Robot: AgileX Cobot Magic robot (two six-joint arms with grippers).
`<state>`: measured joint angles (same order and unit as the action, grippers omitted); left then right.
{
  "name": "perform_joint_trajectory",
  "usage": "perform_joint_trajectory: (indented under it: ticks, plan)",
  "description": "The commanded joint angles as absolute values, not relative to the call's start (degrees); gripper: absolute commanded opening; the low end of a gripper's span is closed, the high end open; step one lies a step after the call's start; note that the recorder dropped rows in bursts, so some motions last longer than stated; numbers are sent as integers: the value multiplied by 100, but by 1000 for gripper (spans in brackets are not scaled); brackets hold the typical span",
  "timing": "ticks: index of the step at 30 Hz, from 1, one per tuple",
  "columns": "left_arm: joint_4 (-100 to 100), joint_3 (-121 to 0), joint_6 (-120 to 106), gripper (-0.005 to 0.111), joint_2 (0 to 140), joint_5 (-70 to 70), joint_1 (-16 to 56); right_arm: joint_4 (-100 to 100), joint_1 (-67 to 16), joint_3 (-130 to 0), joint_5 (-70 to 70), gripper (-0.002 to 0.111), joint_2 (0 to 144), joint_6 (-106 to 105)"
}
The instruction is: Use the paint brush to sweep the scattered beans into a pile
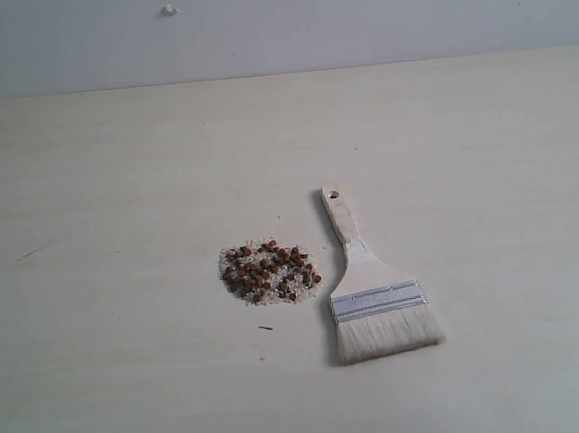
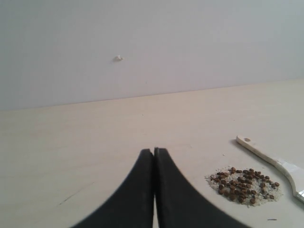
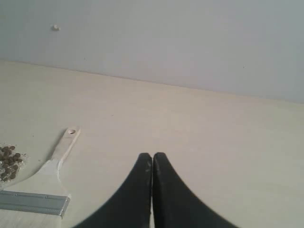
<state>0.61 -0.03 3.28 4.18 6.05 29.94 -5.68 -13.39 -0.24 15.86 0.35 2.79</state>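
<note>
The beans (image 1: 269,272) lie piled at frame centre on the tabletop (image 1: 117,190), with the paint brush (image 1: 376,290) just right of them. Both left tool (image 2: 154,150) and right tool (image 3: 152,155) are closed, empty, and clear of both items.

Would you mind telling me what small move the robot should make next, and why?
Probably open the right gripper and lower it toward the paint brush handle: the brush lies untouched on the table beside the beans, and this gripper is shut, holding nothing.

Arm ends, wrist views: left gripper (image 2: 154,152) and right gripper (image 3: 152,156) look alike, each with two smooth matte-black fingers, broad at the base, curving and tapering to narrow rounded tips.
</note>
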Motion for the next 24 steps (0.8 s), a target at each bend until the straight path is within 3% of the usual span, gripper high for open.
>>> perform_joint_trajectory:
  ticks: [1,24]
  plan:
    - [112,0,341,0,398,594,2980,-586,-1335,0,1569,0,0,311]
    - [112,0,341,0,398,594,2980,-480,-1335,0,1643,0,0,311]
